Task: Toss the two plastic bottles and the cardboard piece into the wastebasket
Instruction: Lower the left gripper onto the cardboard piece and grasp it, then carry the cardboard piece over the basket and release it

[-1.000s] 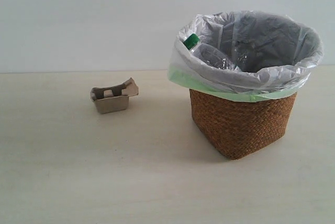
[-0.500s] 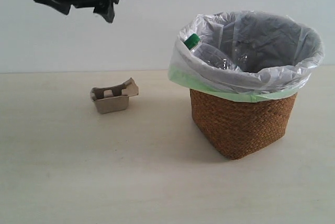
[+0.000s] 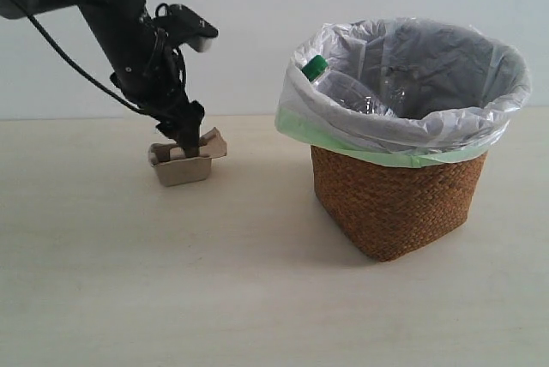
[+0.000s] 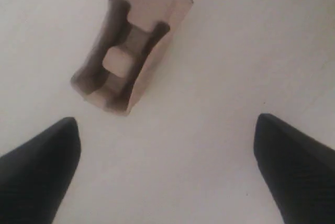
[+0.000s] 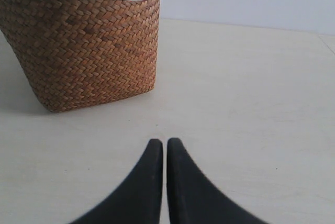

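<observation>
The grey-brown cardboard piece [image 3: 182, 168] sits on the table left of the wastebasket [image 3: 395, 204]. My left gripper [image 3: 190, 140] hangs well above and a little in front of it, open and empty. In the left wrist view the cardboard piece [image 4: 131, 51] lies ahead of the left gripper [image 4: 166, 124], outside the wide-apart fingers. The green-capped bottle [image 3: 315, 67] leans inside the bag at the basket's left rim. The black-capped bottle does not show. My right gripper [image 5: 166, 143] is shut and empty, low over the table near the wastebasket [image 5: 89, 46], and it is outside the exterior view.
The pale table [image 3: 214, 281] stretches bare in front of the cardboard and the basket. A plain white wall stands behind. The translucent bag [image 3: 403, 127] folds over the basket rim with a pale green edge.
The left arm has swung down from the upper left to well above the cardboard piece. The cardboard, the basket and the bottle have not moved.
</observation>
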